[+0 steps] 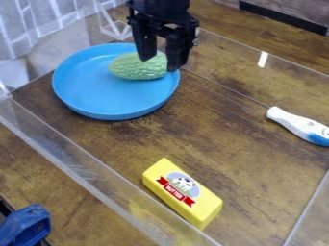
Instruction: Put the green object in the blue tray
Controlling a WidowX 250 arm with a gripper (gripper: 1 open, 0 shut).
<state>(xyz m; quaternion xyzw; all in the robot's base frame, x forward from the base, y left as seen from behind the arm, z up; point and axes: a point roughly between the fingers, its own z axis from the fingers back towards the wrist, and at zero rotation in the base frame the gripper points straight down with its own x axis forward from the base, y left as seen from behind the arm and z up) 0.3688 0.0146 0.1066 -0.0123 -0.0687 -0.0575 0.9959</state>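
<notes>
While over blue tray (90, 98) | gripper (164, 60) open above green object (137, 67) (fingers pointing down)

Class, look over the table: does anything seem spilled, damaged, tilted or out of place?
Nothing stands out. The green object sits in the blue tray at the gripper; the yellow block and white item lie flat on the table.

We have a single fixed view, set high at the near side of the bench (257, 154), looking down and away at middling closeness.
</notes>
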